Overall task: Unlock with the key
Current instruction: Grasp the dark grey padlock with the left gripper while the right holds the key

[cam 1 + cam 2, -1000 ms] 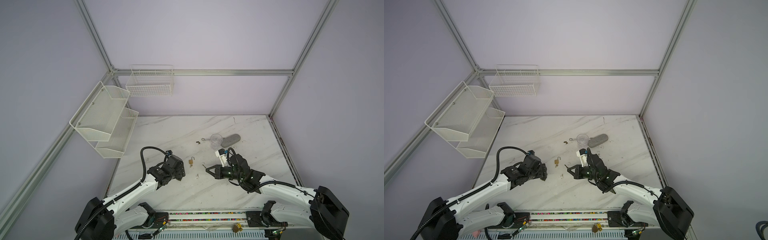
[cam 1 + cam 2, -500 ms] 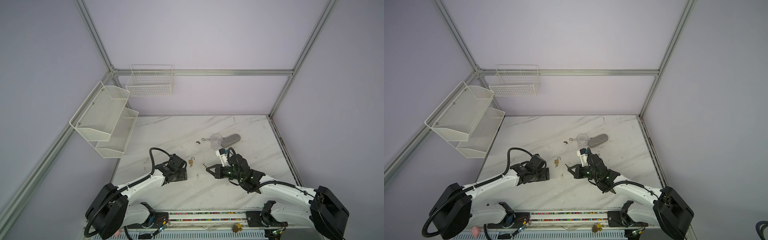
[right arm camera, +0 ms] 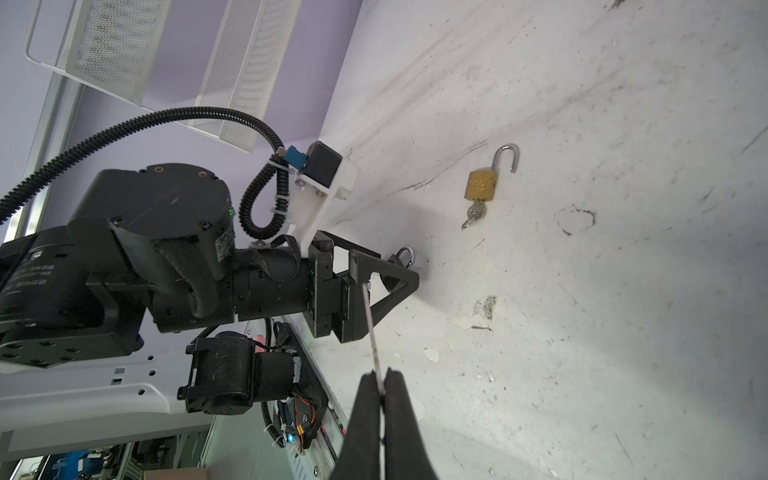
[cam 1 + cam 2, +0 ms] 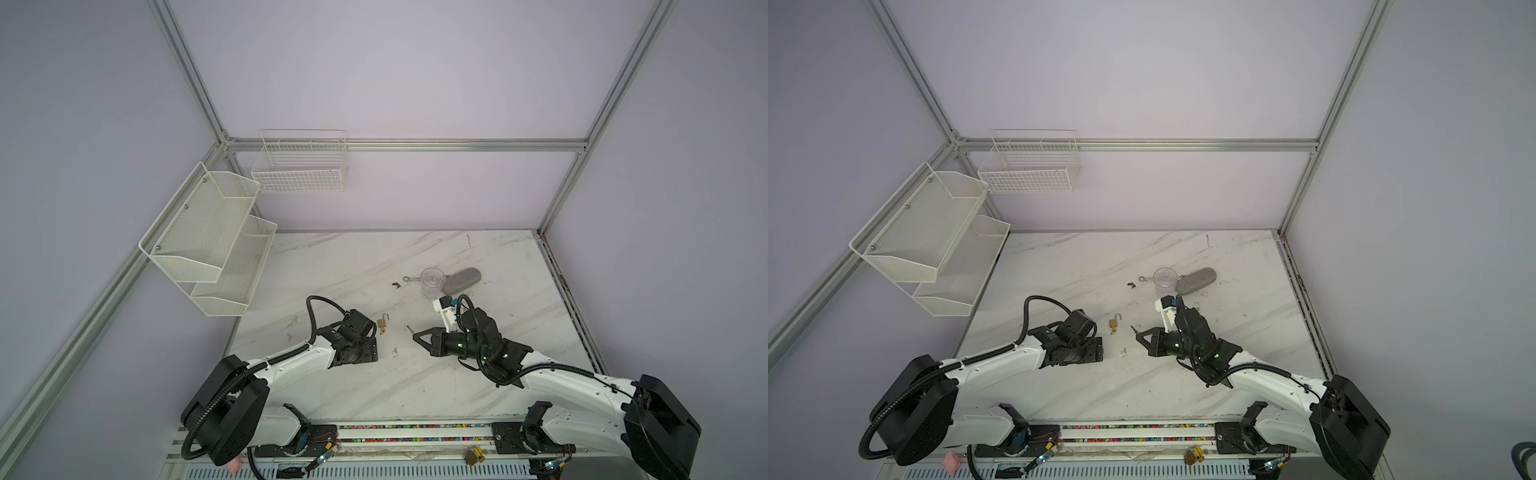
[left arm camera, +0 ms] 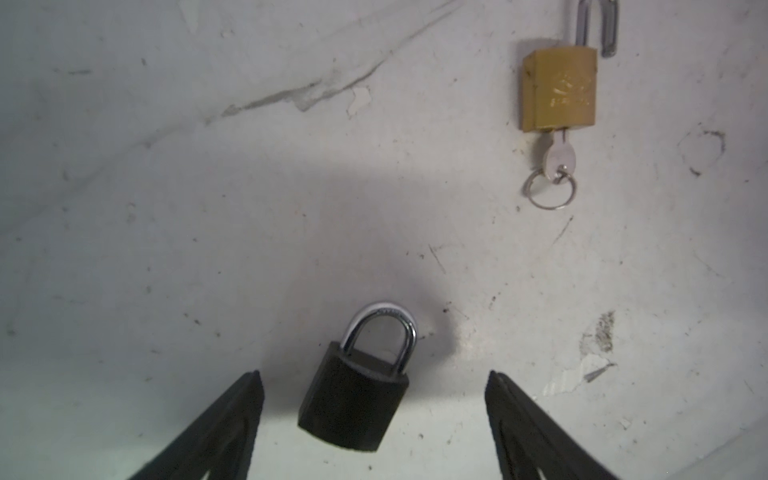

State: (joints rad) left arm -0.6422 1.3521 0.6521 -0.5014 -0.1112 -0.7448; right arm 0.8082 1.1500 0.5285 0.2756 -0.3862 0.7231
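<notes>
Now, left gripper (image 5: 374, 374) spread — padlock (image 5: 353, 401) (black) between

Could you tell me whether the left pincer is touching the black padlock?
Apart. The left wrist view shows the black padlock lying inside the open left pincer, with a clear gap on each side.

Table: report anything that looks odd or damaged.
The brass padlock lies already open, shackle swung out, a key in it. The black padlock nearby is shut. The table is chipped and scuffed in spots. The right pincer grips a second key.
</notes>
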